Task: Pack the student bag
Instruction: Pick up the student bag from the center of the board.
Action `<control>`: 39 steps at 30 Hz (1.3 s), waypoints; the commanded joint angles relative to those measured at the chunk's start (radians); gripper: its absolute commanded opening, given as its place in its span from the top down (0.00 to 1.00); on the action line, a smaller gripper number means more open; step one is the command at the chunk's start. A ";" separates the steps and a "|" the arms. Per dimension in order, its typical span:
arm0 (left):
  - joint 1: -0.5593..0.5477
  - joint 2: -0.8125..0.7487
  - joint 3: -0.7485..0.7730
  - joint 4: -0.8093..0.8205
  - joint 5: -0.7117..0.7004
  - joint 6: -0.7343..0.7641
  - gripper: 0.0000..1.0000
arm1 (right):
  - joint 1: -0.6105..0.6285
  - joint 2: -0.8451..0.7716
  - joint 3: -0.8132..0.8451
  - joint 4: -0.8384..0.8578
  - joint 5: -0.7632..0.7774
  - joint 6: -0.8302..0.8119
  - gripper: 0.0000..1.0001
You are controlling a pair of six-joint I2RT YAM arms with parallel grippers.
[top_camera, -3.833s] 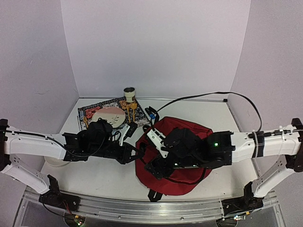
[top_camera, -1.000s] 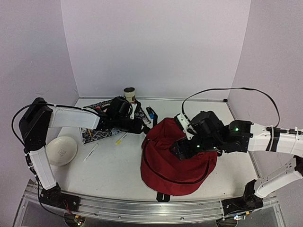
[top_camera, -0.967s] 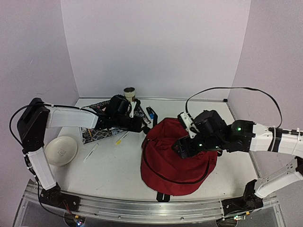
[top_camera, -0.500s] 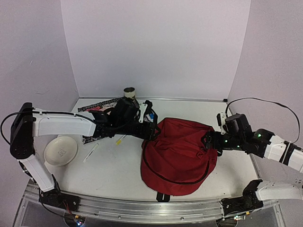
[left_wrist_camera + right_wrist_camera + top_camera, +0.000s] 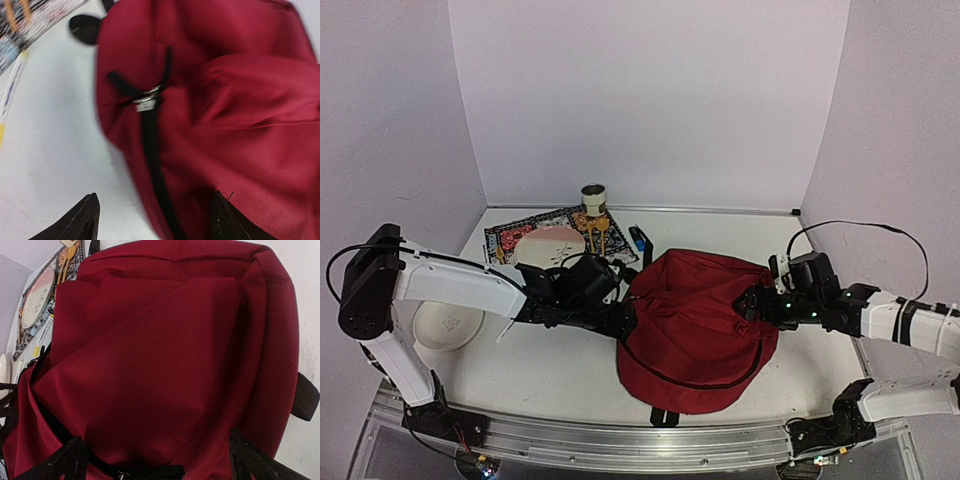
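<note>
The student bag (image 5: pixel 695 330), a big dark-red backpack, slumps in the middle of the table with its black zipper (image 5: pixel 152 150) running along its left edge. My left gripper (image 5: pixel 623 318) is low at that left edge. In the left wrist view it (image 5: pixel 155 222) is open, with the zipper seam and red fabric between its fingers (image 5: pixel 85 220). My right gripper (image 5: pixel 748 303) is at the bag's right side. In the right wrist view it (image 5: pixel 160 462) is open wide over the red fabric (image 5: pixel 150 355), gripping nothing.
Behind the left arm lies a patterned mat (image 5: pixel 510 237) with a pink plate (image 5: pixel 552 243) and wooden spoons (image 5: pixel 596 232). A cup (image 5: pixel 593 197) stands at the back, a blue item (image 5: pixel 639 239) beside the mat. A white bowl (image 5: pixel 445 325) sits far left. A black strap (image 5: pixel 658 414) trails off the bag's near end.
The left arm swung from the mat at the back down to the bag's left edge, uncovering the plate. The right arm pulled back off the bag's top to its right side and opened wider.
</note>
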 commanded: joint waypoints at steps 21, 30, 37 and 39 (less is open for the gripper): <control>0.092 0.038 -0.085 0.141 0.090 -0.106 0.35 | -0.109 0.291 0.154 0.054 0.087 -0.047 0.02; 0.092 0.017 -0.077 0.173 0.153 -0.114 0.95 | -0.106 0.347 0.189 0.164 -0.179 -0.093 0.87; 0.082 -0.057 0.042 0.172 0.252 -0.050 1.00 | -0.106 0.197 0.305 0.054 -0.144 -0.150 1.00; 0.074 -0.071 0.107 0.172 0.258 -0.026 1.00 | -0.105 0.144 0.346 0.003 -0.074 -0.173 1.00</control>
